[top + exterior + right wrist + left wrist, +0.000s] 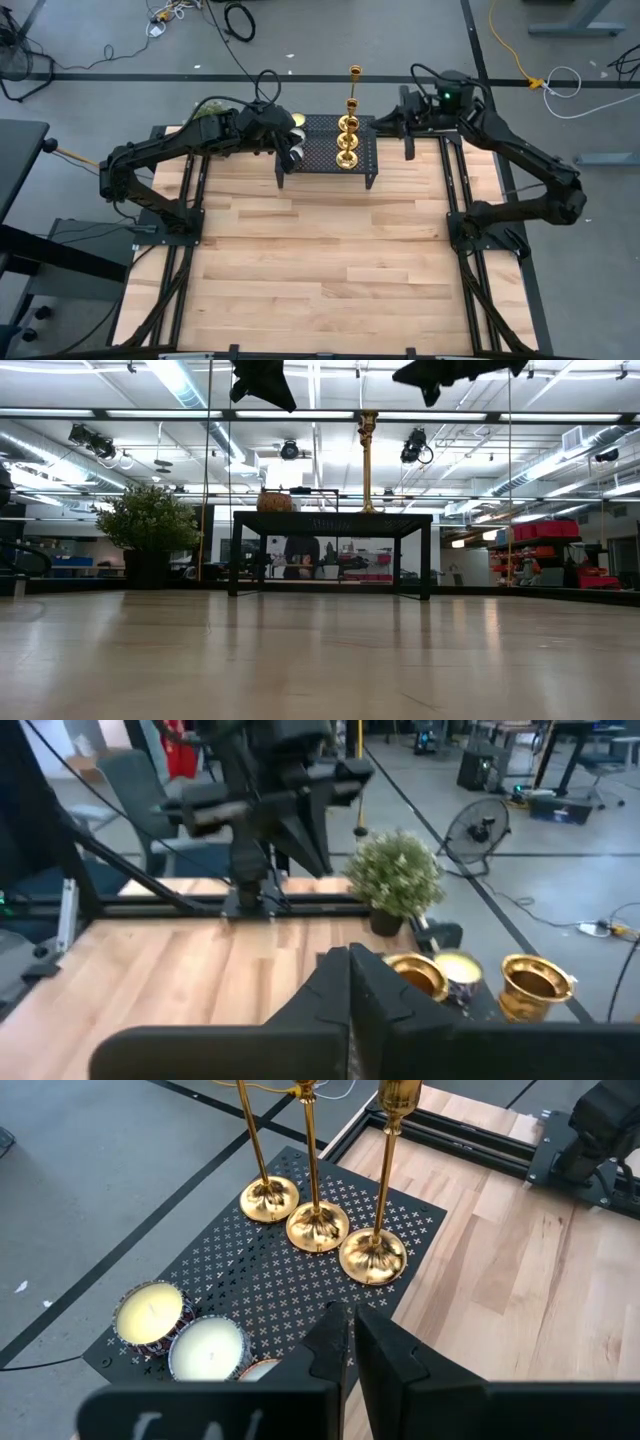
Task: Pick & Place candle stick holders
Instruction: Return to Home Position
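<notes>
Three gold candle stick holders [317, 1228] stand in a row on their round bases on a black perforated stand [230, 1270] at the table's far middle. They also show in the high view [347, 140]. In the low view only one [367, 460] can be told. My left gripper [350, 1342] is shut and empty, above the stand's left part [285, 140], short of the holders. My right gripper [350, 982] is shut and empty, above and to the right of the stand [392, 120]. Two holder cups [537, 982] show just ahead of it.
Three candles in tins [150, 1312] sit on the stand's left part, under my left gripper. A small potted plant [395, 870] stands on the table's far left corner. The wooden table top [320, 260] lies bare in front of the stand.
</notes>
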`<state>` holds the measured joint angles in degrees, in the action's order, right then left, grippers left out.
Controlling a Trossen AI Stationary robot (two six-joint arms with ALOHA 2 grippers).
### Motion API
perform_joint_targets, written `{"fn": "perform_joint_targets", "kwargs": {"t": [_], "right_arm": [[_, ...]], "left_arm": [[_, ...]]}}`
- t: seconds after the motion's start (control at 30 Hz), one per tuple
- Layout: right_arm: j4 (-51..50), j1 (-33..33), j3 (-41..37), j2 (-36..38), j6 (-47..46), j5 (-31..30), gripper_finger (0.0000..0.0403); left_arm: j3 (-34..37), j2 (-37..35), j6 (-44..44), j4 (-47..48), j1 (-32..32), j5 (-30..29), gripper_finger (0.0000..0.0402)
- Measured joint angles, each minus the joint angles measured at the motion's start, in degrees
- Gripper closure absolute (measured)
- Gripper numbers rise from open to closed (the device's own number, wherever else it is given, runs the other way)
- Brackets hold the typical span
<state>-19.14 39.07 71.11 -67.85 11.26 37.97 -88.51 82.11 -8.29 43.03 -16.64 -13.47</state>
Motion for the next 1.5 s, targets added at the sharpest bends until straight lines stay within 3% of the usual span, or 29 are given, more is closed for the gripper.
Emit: {"fn": "perform_joint_targets", "kwargs": {"t": [0.63,0.93,1.5], "right_arm": [[-0.27,-14.11,-0.02,4.83,-5.01,-9.51,0.0402],[1.59,-22.78,-0.02,4.81,-6.27,-18.89,0.0402],[2.62,-27.95,-0.02,4.81,-6.1,-19.59,0.0402]], "left_arm": [[0.0,0.0,-0.02,0.0,0.0,0.02,0.0374],[0.0,0.0,0.0,0.02,0.0,0.02,0.0374],[0.0,0.0,0.0,0.02,0.02,0.02,0.0374]]}}
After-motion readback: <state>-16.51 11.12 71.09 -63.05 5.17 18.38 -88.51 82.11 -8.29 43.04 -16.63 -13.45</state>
